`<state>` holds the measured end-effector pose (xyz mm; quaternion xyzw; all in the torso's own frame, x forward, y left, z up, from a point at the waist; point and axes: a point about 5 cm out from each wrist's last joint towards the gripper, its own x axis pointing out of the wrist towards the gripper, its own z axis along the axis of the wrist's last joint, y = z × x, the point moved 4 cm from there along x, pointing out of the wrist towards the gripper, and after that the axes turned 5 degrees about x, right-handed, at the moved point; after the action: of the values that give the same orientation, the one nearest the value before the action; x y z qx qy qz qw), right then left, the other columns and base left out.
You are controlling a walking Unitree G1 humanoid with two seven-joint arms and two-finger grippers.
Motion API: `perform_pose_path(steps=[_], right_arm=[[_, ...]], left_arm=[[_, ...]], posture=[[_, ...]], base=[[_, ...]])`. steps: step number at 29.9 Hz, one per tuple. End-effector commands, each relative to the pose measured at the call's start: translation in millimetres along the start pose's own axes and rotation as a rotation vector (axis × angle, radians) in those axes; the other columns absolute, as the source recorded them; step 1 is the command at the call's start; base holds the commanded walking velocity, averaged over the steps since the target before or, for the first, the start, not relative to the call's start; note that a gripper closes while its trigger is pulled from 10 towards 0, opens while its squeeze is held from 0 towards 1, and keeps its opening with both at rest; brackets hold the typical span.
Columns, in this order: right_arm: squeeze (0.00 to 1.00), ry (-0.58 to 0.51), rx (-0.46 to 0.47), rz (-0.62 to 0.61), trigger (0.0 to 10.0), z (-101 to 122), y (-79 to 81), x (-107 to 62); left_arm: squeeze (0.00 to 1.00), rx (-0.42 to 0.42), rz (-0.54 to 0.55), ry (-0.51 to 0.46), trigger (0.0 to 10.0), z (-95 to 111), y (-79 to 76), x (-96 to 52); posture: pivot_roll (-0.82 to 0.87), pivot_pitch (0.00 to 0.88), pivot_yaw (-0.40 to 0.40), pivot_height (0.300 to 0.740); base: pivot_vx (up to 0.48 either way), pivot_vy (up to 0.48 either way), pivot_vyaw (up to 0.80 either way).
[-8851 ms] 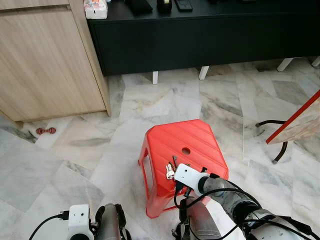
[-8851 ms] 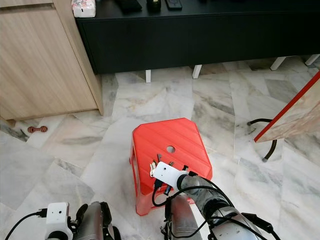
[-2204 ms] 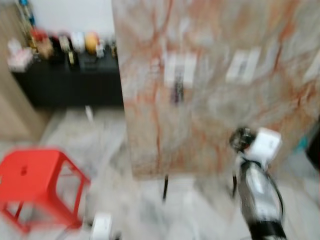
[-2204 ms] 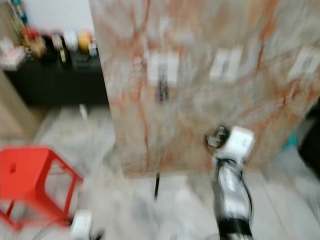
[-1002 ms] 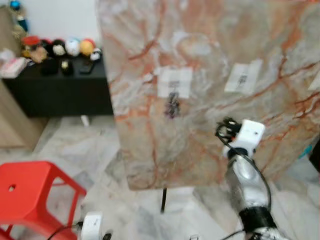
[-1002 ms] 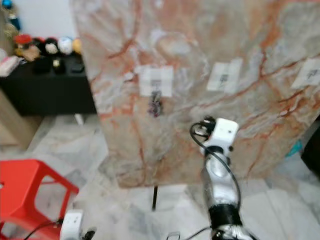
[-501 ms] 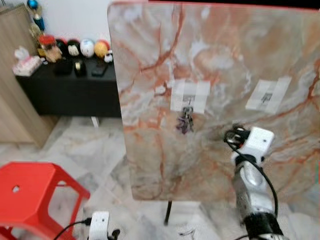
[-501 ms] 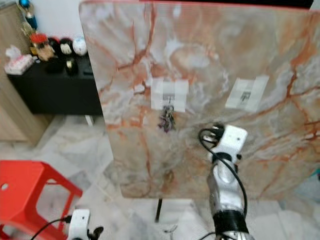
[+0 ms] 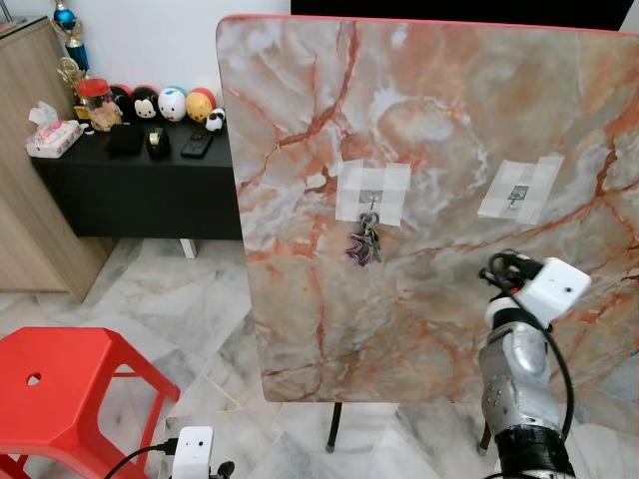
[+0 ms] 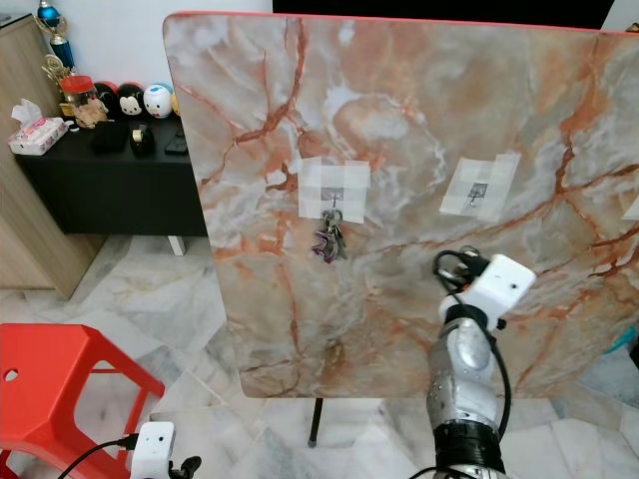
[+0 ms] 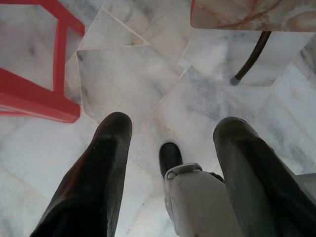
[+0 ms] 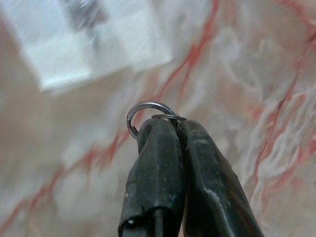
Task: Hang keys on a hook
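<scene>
we face a marble slab [image 9: 429, 200] standing upright on a thin dark leg [image 9: 330, 427]. three patches of white tape sit on its face, each over a small hook. from the left hook [image 9: 369, 203] hangs a bunch of keys [image 9: 362, 242], lying flat against the slab just below the tape.

our right gripper [image 12: 174, 129] is raised before the slab, below the middle hook [image 9: 515, 198] and its tape [image 9: 520, 189] and apart from them. in the right wrist view its fingers [image 12: 158, 163] are pressed together, pinching a thin metal ring [image 12: 146, 112] at their tips; the ring pokes out past the fingertips, with blurred tape beyond. it is probably a key ring, but we cannot make out any keys on it.

our left gripper [image 11: 170, 143] hangs low over the pale marble floor [image 11: 133, 79], fingers spread with nothing between them. a red stool [image 9: 70, 394] stands to our left, near that gripper. behind it, a black cabinet [image 9: 140, 190] against the wall carries small toys and a tissue pack [image 9: 55, 140].
</scene>
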<state>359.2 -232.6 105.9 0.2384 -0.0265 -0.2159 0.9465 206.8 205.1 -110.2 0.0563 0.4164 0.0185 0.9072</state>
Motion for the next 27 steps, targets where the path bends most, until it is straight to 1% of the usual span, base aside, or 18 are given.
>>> perform_pose_path(steps=[1, 3, 6, 8, 11, 14, 17, 22, 27], right_arm=[[0.00, -0.020, 0.058, 0.003, 10.0, 13.5, 8.3, 7.0], [0.00, -0.008, 0.068, 0.004, 10.0, 13.3, 10.2, 8.5], [0.00, 0.036, 0.034, 0.027, 10.0, 13.0, 20.5, 16.6], [0.00, 0.058, 0.004, 0.030, 10.0, 11.4, 22.4, 18.9], [0.00, 0.079, 0.023, 0.019, 10.0, 13.2, 24.9, 24.0], [0.00, 0.078, 0.024, 0.019, 10.0, 15.4, 25.7, 25.2], [0.00, 0.075, 0.046, 0.016, 10.0, 20.5, 27.2, 28.1], [0.00, 0.059, 0.036, 0.041, 10.0, 26.8, 34.8, 30.1], [0.00, 0.053, 0.035, 0.050, 10.0, 28.9, 38.4, 31.0]], left_arm=[[0.00, 0.001, -0.010, 0.009, 10.0, -2.1, -2.1, -0.3], [0.00, 0.001, -0.010, 0.009, 10.0, -2.1, -2.1, -0.3], [0.00, 0.002, -0.012, 0.011, 10.0, -2.6, -2.4, -0.4], [0.00, 0.002, -0.012, 0.010, 10.0, -2.5, -2.4, -0.3], [0.00, -0.001, -0.013, 0.011, 10.0, -2.9, -2.6, -0.5], [0.00, -0.001, -0.014, 0.011, 10.0, -3.1, -2.6, -0.5], [0.00, 0.001, -0.016, 0.012, 10.0, -3.4, -3.0, -0.6], [0.00, 0.001, -0.016, 0.011, 10.0, -3.1, -3.1, -0.5], [0.00, 0.001, -0.015, 0.011, 10.0, -3.0, -3.0, -0.5]], posture=[[-0.01, 0.000, -0.059, 0.740], [-0.01, 0.000, -0.057, 0.740], [-0.01, 0.000, -0.054, 0.740], [-0.01, 0.000, -0.054, 0.740], [-0.01, 0.000, -0.054, 0.740], [-0.01, 0.000, -0.054, 0.740], [-0.01, 0.000, -0.051, 0.740], [-0.01, 0.000, -0.052, 0.740], [-0.01, 0.000, -0.051, 0.740]], base=[[0.000, 0.000, 0.00], [0.000, 0.000, 0.00], [0.000, 0.000, 0.00], [0.000, 0.000, 0.00], [0.000, 0.000, 0.00], [0.000, 0.000, 0.00], [0.000, 0.000, 0.00], [0.000, 0.000, 0.00], [0.000, 0.000, 0.00]])
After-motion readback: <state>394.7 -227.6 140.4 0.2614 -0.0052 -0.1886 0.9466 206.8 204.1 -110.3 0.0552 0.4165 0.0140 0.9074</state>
